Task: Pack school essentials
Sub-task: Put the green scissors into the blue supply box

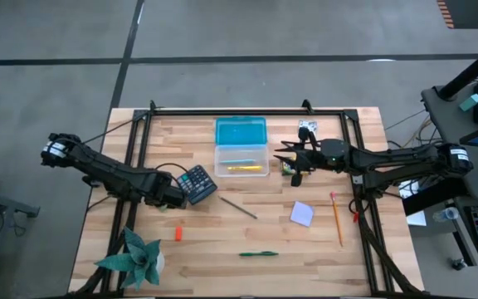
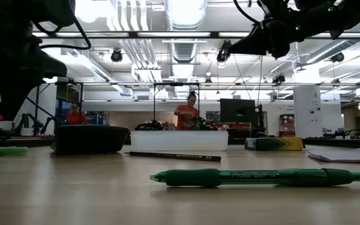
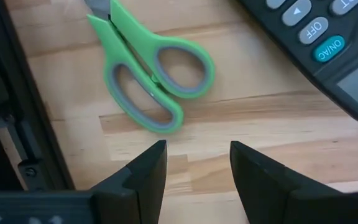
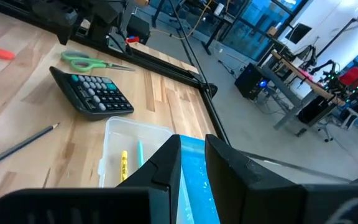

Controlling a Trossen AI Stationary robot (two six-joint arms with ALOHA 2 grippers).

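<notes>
We're hovering our left gripper [image 3: 192, 163], jaws apart, just by the scissors [image 3: 149, 78]. Our right gripper [image 4: 193, 163] is hanging over the box [image 4: 117, 134], jaws narrow, holding nothing.

- Pale wooden worktop [image 1: 206, 257], edged by a dark frame.
- On it: clear box [image 1: 241, 158] with blue lid [image 1: 241, 131], calculator [image 1: 197, 183], green scissors [image 3: 151, 71], dark pencil [image 1: 237, 207], orange eraser [image 1: 178, 233], green pen [image 1: 258, 253], lavender pad [image 1: 302, 213], orange pencil [image 1: 336, 219], crayon pack [image 2: 274, 144], green plant decoration [image 1: 135, 257].

Both arms are dark, chunky jointed things with black cables trailing off them, each with a white band near the base at the far left and right edges of the overhead shot. The left gripper [image 3: 191, 165] has two matte black wedge-shaped fingers, and the right gripper [image 4: 191, 158] looks the same.
</notes>
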